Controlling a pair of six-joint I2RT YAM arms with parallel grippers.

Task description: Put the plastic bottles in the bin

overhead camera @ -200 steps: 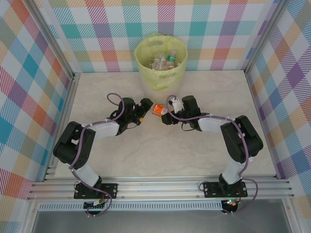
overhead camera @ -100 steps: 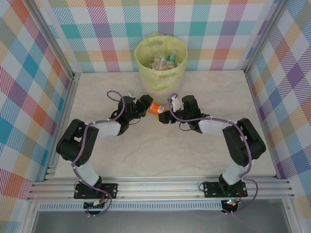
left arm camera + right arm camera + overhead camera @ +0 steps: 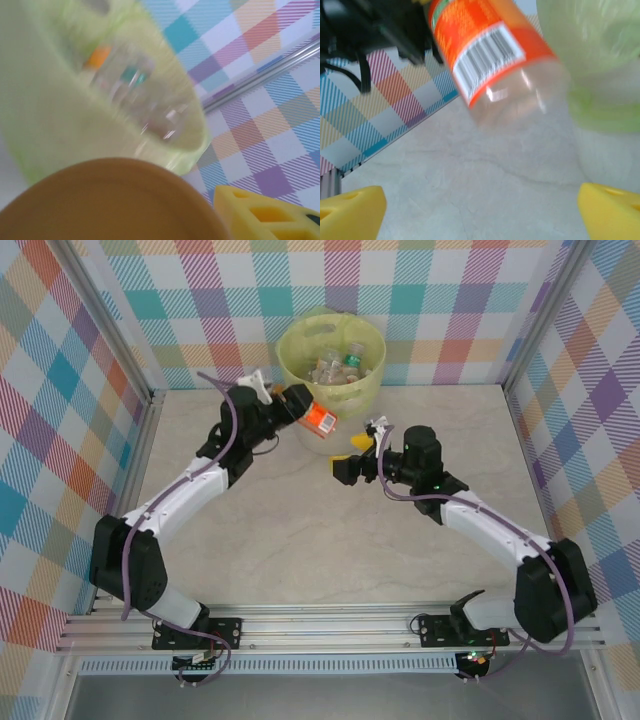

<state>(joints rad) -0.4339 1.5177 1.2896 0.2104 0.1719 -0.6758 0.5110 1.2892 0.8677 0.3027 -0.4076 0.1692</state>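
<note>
The left gripper [image 3: 302, 408] is raised at the front-left side of the bin [image 3: 284, 350], with its fingers clamped on the orange-labelled bottle [image 3: 320, 420]. The bottle is held clear of the table [image 3: 300, 540] and tilted, its clear end pointing down and to the right. In the top view it overlaps the bin's front wall; whether the two touch cannot be determined. The bin stands at the far edge of the table against the checked wall [image 3: 430, 290] and contains several loose bottles [image 3: 340, 365]. In the left wrist view, the bin [image 3: 60, 110] and its contents are blurred, one yellow finger [image 3: 265, 215] is visible at the lower right, and a rounded orange-brown surface [image 3: 115, 200] occupies the foreground; this is probably one end of the held bottle. The right gripper [image 3: 352, 457] is raised well above the table, near the bin's front and just below the held bottle in the top view. Its fingertips [image 3: 350, 210] are spread wide apart and hold nothing. The right wrist view shows the bottle's barcode label [image 3: 485, 47] above the gripper.
</note>
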